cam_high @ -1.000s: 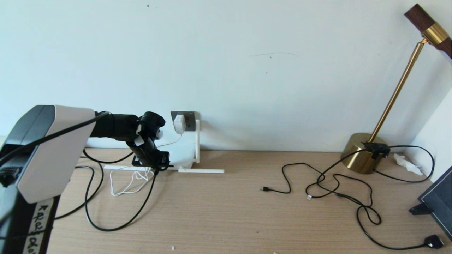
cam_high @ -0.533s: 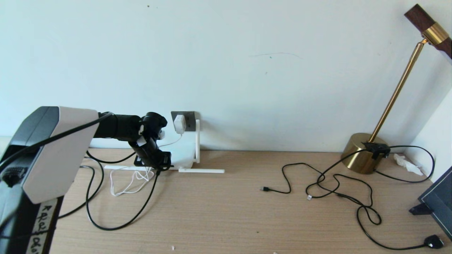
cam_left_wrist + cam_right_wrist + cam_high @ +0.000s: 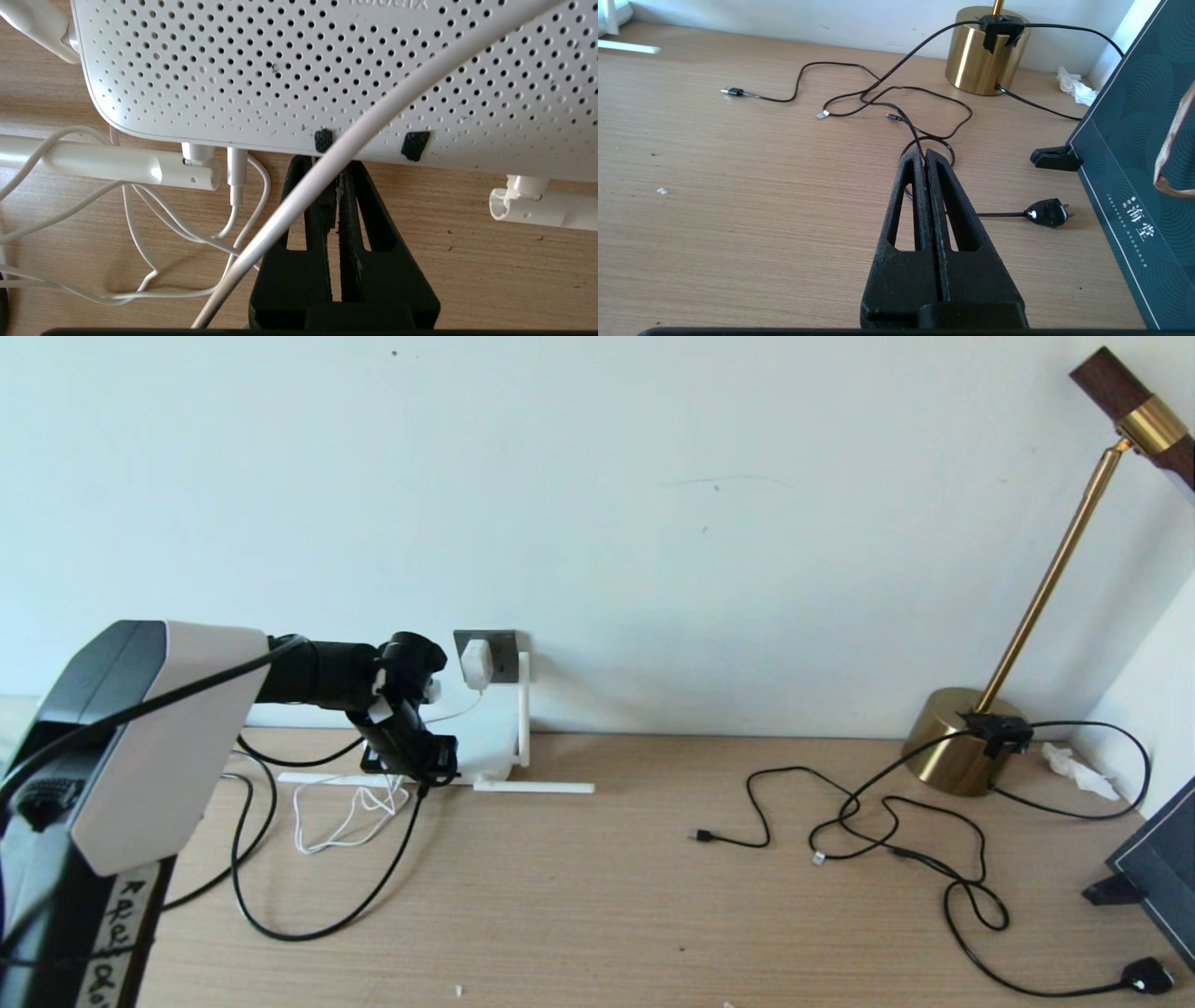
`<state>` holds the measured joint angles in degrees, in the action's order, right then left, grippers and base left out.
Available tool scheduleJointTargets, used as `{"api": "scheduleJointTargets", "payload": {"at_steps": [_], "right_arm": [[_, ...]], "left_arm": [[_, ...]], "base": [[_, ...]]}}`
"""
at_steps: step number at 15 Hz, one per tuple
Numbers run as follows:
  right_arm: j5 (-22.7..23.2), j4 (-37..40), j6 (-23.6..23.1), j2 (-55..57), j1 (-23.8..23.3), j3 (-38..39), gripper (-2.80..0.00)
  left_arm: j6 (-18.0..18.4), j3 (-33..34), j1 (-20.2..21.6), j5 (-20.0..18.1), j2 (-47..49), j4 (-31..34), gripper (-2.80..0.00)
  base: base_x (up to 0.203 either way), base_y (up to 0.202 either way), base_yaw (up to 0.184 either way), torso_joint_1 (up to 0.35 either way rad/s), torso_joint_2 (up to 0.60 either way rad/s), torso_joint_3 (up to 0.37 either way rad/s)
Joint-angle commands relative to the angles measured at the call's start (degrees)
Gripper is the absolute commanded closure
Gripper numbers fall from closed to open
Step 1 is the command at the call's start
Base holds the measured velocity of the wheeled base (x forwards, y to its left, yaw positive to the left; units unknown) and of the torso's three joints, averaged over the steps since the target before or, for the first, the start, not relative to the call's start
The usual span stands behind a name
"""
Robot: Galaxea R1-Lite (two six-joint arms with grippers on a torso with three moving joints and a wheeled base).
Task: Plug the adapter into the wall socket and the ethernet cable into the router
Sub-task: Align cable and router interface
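Right wrist view, dark teal box (image 3: 1134,154) with pale Chinese characters, unreadable

one white router (image 3: 327,70) shows, with three stick antennas visible around it in the head view. there is one wall socket (image 3: 499,653) with one white adapter (image 3: 475,663) in it. one brass lamp (image 3: 962,739) stands at the right. one flat black plug (image 3: 1045,212) lies on the one wooden table (image 3: 607,896). two grippers appear, one per wrist view.
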<state>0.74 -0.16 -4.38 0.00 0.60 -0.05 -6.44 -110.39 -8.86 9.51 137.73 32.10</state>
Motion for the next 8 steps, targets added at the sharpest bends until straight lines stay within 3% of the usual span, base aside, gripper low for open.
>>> {"api": "scheduleJointTargets", "payload": {"at_steps": [1,8], "right_arm": [[0.0,0.0,-0.1,0.0,0.0,0.0,0.00],[0.0,0.0,0.0,0.0,0.0,0.0,0.00]], "left_arm": [[-0.1,0.0,0.0,0.1,0.6,-0.8,0.00],[-0.2,0.0,0.0,0.1,0.6,-1.3,0.00]], "base": [[0.000,0.000,0.000,0.000,0.00,0.000],[0.000,0.000,0.000,0.000,0.00,0.000]]}}
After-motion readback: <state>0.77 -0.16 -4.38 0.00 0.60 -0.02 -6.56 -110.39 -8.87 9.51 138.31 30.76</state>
